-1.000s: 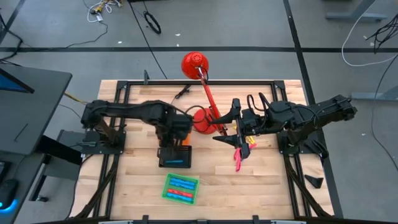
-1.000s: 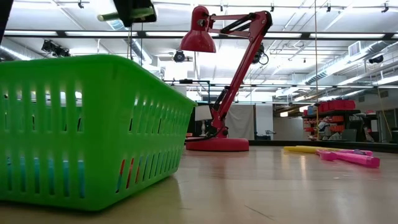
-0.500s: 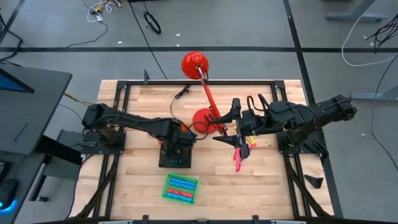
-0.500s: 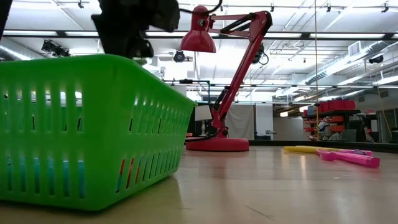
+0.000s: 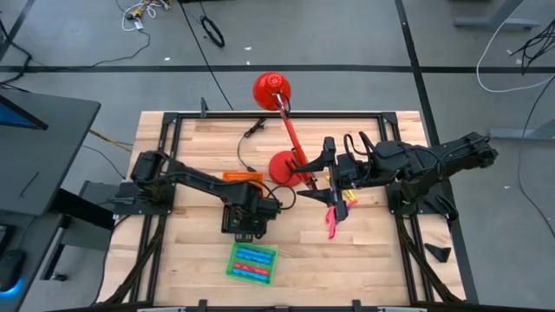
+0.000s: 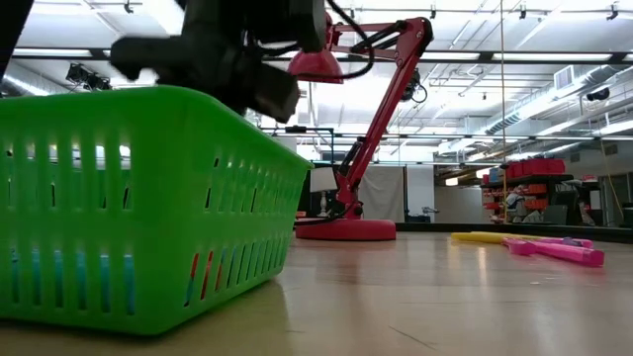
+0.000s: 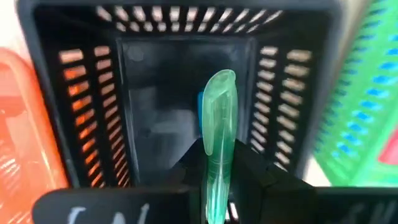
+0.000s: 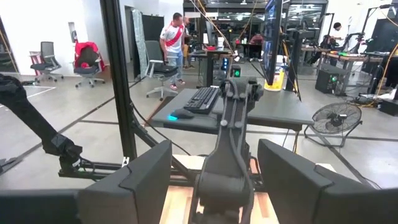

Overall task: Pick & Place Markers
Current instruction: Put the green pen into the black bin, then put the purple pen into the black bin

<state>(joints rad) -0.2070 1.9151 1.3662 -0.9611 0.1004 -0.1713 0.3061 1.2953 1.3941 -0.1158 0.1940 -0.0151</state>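
Two arms show from above. The left arm reaches across the table and its left gripper hangs over the black tray, which sits mid-table. An orange tray lies just beyond it, and a green tray lies nearer, holding blue and red markers. The right gripper waits right of the red lamp, its fingers spread with nothing between them. A pink marker lies on the wood just near of that gripper, with a yellow marker beside the fingers.

At table height, the green tray fills the left, with blue and red showing through its slots. The dark left arm hangs above it. The lamp stands farther back in the middle. On the right, the yellow marker and pink marker lie on the table.

From the left wrist, the left gripper is clamped on a pale green marker, which points into the black tray over its floor. The orange tray touches one side and the green tray lies at the other.

From the right wrist, the two right fingers stand wide apart, empty. Beyond are the left arm's base, a desk with a keyboard, and a person far off.
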